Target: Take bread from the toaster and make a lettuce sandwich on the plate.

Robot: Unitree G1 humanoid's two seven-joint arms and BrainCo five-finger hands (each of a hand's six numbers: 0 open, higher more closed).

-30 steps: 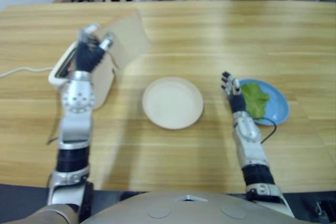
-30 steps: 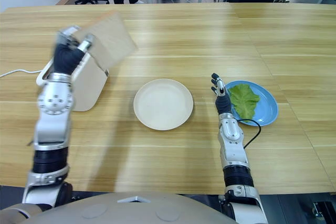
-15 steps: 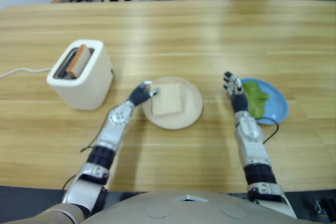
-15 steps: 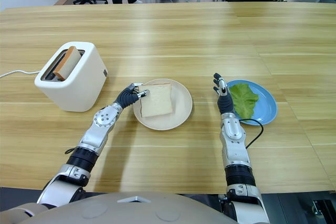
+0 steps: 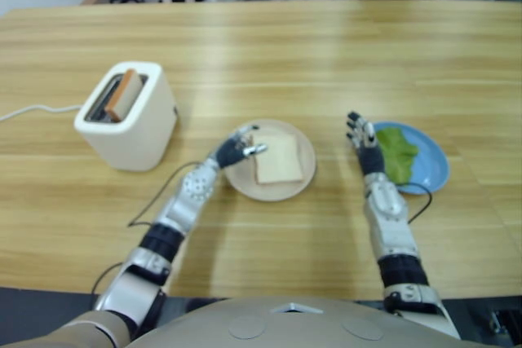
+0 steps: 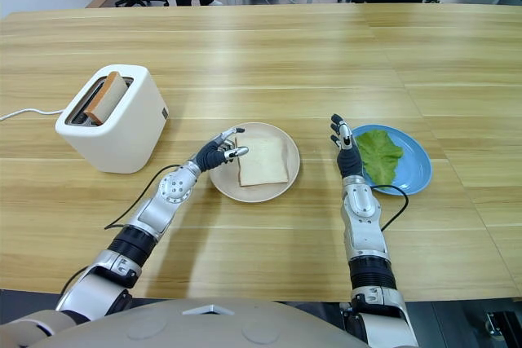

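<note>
If drawn back carelessly, could drag the bread point(image 6: 263, 160) lying on the plate point(image 6: 254, 198) just right of the half-open, empty left robot hand point(image 6: 216, 153) over the rim and onto the bench point(image 6: 245, 79).

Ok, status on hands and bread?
Left robot hand open beside round beige plate; right robot hand open, empty. Square white bread slice flat on plate. Second slice in white toaster. Nothing blocking.
</note>
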